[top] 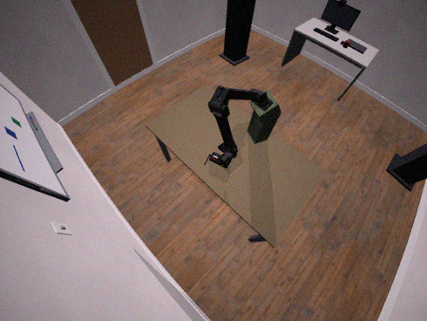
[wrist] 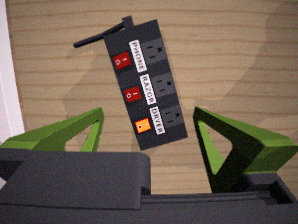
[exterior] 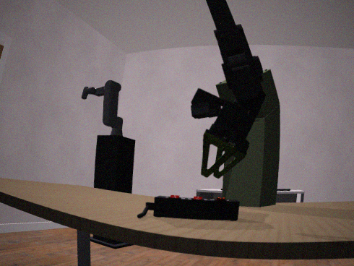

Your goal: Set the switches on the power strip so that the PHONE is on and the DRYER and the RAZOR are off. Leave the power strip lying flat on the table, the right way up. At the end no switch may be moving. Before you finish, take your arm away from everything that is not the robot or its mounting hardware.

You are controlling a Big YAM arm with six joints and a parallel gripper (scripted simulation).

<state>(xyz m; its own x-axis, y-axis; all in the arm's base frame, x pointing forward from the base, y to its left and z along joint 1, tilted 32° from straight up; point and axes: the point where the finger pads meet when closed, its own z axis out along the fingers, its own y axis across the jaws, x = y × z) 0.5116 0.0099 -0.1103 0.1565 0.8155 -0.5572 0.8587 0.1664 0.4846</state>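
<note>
A black power strip [wrist: 148,85] [exterior: 196,208] [top: 217,156] lies flat on the wooden table, right way up, with a short cable stub at its far end. In the wrist view it has three rocker switches. The PHONE switch [wrist: 120,61] is dark red. The RAZOR switch [wrist: 132,93] is dark red. The DRYER switch [wrist: 142,125] glows orange. My gripper [wrist: 148,111] [exterior: 213,170] is open and empty. It hangs a little above the strip, its green fingers on either side of the DRYER end.
The arm's green base block [exterior: 256,159] [top: 263,119] stands on the table behind the strip. The table's edge [wrist: 11,95] runs close on the left of the strip. Another arm on a black pedestal [exterior: 113,162] stands off the table.
</note>
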